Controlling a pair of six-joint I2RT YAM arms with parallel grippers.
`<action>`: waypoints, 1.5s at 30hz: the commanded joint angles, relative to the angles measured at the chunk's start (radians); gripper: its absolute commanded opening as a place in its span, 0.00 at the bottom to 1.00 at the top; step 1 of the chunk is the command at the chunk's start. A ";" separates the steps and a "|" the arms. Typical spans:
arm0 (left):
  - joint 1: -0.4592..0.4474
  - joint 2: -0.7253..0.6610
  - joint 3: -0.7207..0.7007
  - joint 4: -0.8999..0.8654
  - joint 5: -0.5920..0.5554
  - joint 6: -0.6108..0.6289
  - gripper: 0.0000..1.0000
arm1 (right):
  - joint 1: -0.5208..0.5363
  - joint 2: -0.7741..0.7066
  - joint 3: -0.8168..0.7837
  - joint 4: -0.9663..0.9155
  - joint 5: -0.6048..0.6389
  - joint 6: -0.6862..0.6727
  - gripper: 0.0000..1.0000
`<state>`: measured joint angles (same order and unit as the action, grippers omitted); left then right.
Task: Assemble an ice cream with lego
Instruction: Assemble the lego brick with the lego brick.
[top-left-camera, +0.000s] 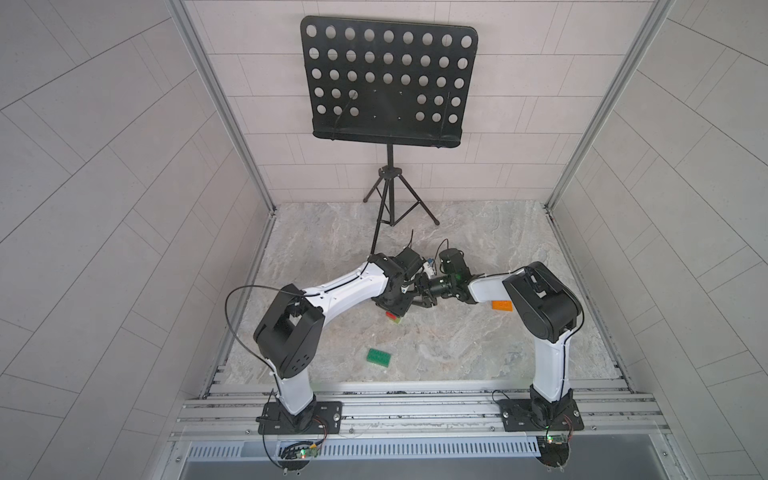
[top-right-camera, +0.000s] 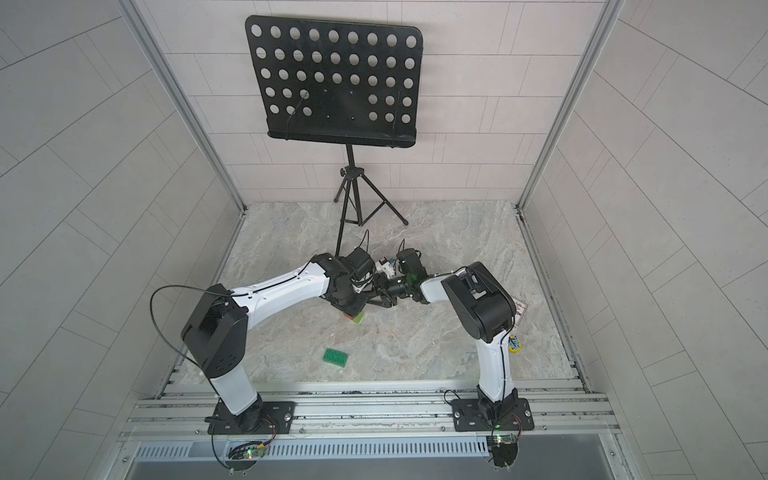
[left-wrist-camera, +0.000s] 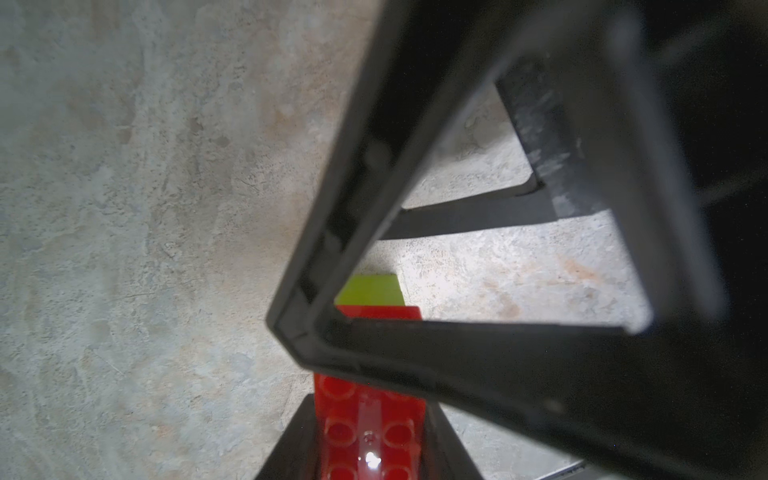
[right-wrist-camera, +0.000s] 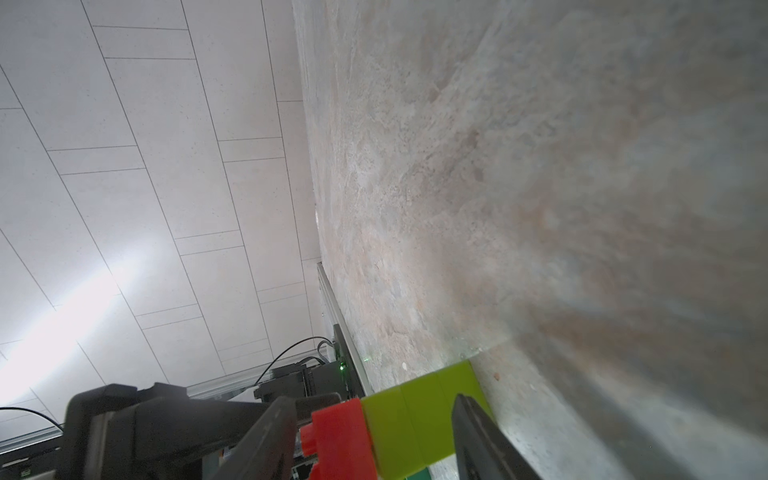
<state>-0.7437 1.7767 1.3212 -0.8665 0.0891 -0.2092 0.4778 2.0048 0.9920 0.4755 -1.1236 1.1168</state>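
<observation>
1. Both top views: the left gripper (top-left-camera: 394, 308) and right gripper (top-left-camera: 417, 297) meet mid-table (top-left-camera: 457, 353). A partial ice cream is low under the left gripper: a lime-green stem (top-left-camera: 398, 320) with a red brick (top-left-camera: 389, 314) on it. The dark green brick (top-left-camera: 379, 358) lies loose nearer the arm bases, well apart from the build.
2. A top view: the orange piece (top-left-camera: 502, 305) is loose beside the right arm's elbow. In a top view, a yellow round object (top-right-camera: 514, 344) and a white card (top-right-camera: 521, 309) sit by the right arm. The perforated music stand (top-left-camera: 386, 108) at the back is bare.
3. Left wrist: the left fingers are pinching the red brick, studs facing the camera, with the lime stem beyond it. A finger of the right gripper crosses in front.
4. Right wrist: the stem's far end is touching the table or just off it, can't tell which. Seams suggest three lime bricks. The right jaws are spread, one either side of the build. There's a small gap at the red studs and no clamp is visible.
5. Progress, my read: stem plus red layer done, roughly halfway. The dark green layer and orange cap are not yet on.
6. Writing: no brand or label is readable. The print on the card and on the yellow object is too small.
</observation>
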 joint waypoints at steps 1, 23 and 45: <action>-0.006 0.097 -0.051 0.012 0.029 0.022 0.05 | 0.022 0.023 -0.009 0.144 -0.059 0.094 0.60; 0.002 0.100 -0.056 0.025 0.002 0.022 0.05 | 0.029 0.006 -0.114 0.291 -0.097 0.179 0.42; 0.010 0.075 -0.063 0.058 -0.014 -0.012 0.21 | 0.061 -0.090 -0.070 -0.176 0.015 -0.195 0.17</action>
<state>-0.7399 1.7760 1.3201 -0.8639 0.0776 -0.2138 0.5014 1.9202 0.9230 0.4183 -1.1435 1.0073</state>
